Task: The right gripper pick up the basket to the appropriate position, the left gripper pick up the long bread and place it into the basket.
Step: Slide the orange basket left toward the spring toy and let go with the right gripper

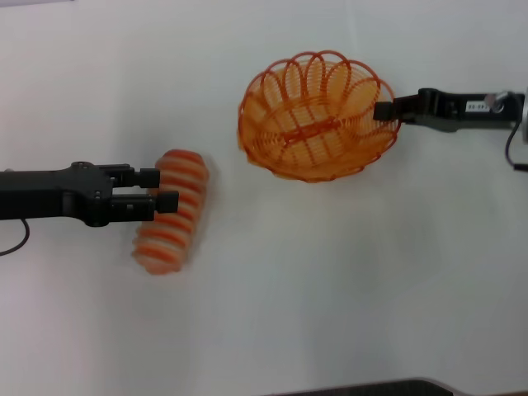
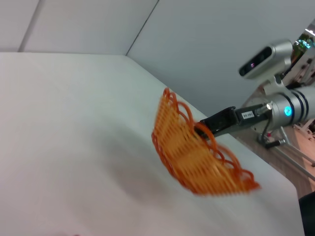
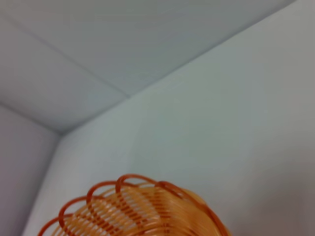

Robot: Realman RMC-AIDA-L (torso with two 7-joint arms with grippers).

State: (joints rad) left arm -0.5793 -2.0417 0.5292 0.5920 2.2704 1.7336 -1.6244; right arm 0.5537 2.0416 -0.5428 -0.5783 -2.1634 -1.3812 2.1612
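Closest to the head camera sits the long bread [image 1: 172,211], a plump cream loaf with orange spiral stripes, lying on the white table [image 1: 330,313] on the robot's left. At its near-left side is the left gripper [image 1: 157,189], fingers wide apart and reaching onto the loaf's upper half. Whether it actually has a squeeze on it is hard to say (the fingertips overlap the bread, but no real clamping shows), so call it wide open, nothing held.

Over on the right, the right gripper [image 1: 386,110] is pinched onto the rim of the basket [image 1: 318,115], an oval orange wire thing with a looped scalloped edge. From the left wrist view it [image 2: 197,155] looks tilted and lifted off the table.

Stuff that could go wrong: that rim grip is just one loop of thin wire, so the basket could swing or slip. A soft, round loaf grabbed off-centre could roll away or droop out of the fingers. And if the basket is tipped like that when the bread arrives, it may slide right out.
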